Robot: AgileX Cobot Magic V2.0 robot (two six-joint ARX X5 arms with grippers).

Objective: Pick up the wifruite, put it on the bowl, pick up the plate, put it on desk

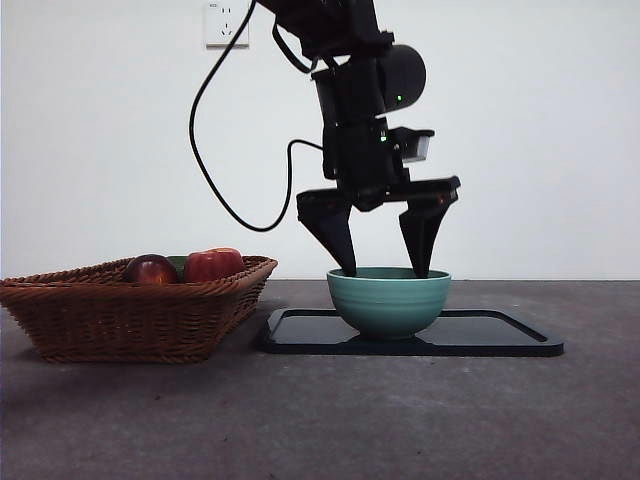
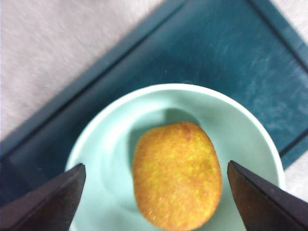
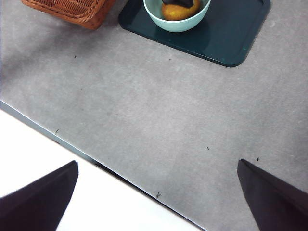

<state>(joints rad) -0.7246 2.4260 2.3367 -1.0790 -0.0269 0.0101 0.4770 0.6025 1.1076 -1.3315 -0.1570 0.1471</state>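
Our left claw [image 1: 382,270] hangs straight over the bowl [image 1: 388,300], its two black jaws spread wide and gripping nothing, their tips dipped just inside the pale rim. From its wrist camera we look down between the jaws at the wifruite [image 2: 177,175], a small oval orange-brown fruit lying loose on the bowl's floor, with clear space between it and each jaw. We judge the first part of the task done: the fruit sits in the bowl and is let go.

The teal-green bowl stands on a flat, dark, glossy rectangular plate [image 1: 500,335] with a low raised lip, and the plate lies on the grey counter [image 1: 400,420]. Beside the plate's edge is a woven wicker basket [image 1: 130,310] holding a red apple [image 1: 212,264] and a darker purple-red fruit [image 1: 150,269].

Our right claw [image 3: 159,197] waits well apart near the counter's front edge, jaws wide and empty.

The plate looks stiff, thin and slick, and it carries the bowl, so we expect it to be front-heavy and prone to tip or let the bowl slide. In our judgement the best hold is a pinch on the raised lip at a bare stretch of a long edge, kept level. The ceramic bowl would likely chip if knocked.
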